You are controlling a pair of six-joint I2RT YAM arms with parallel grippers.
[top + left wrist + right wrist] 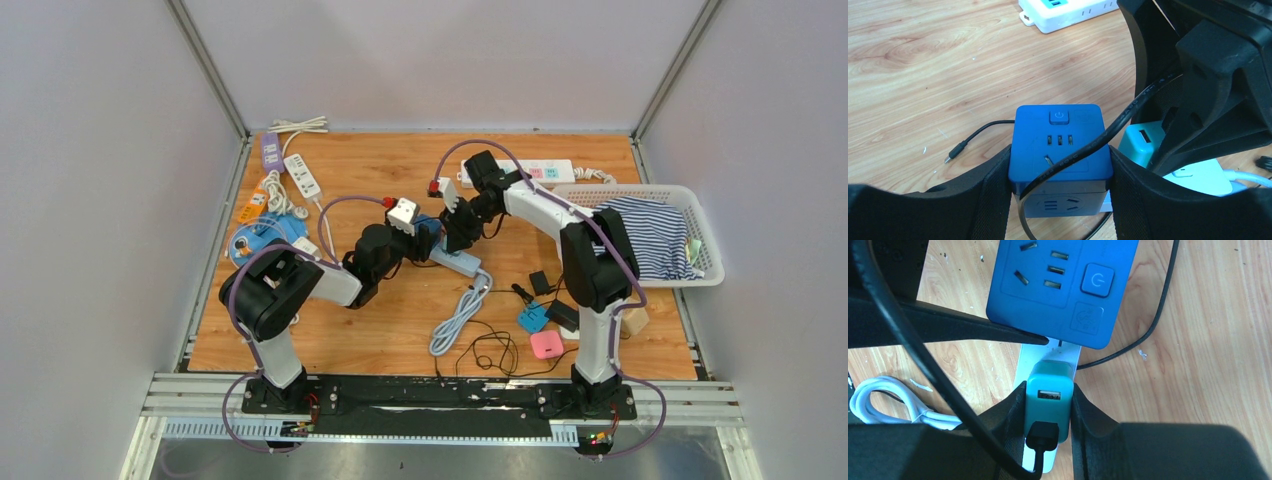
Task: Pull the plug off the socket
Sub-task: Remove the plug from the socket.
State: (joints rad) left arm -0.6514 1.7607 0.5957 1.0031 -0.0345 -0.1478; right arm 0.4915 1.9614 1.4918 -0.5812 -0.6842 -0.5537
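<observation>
A blue cube socket sits on a pale blue power strip mid-table. My left gripper is shut on the blue cube, one pad on each side; the cube also shows in the right wrist view. A teal USB charger plug stands in the strip right beside the cube, with a black cable in its lower port. My right gripper is shut on the teal plug, fingers against both sides. The plug also shows in the left wrist view. A black cable loops in front of the cube in the left wrist view.
A white coiled cord trails from the strip toward the front. Small chargers, one teal and one pink, lie front right. A white basket with striped cloth stands right. White power strips lie at the back; more strips back left.
</observation>
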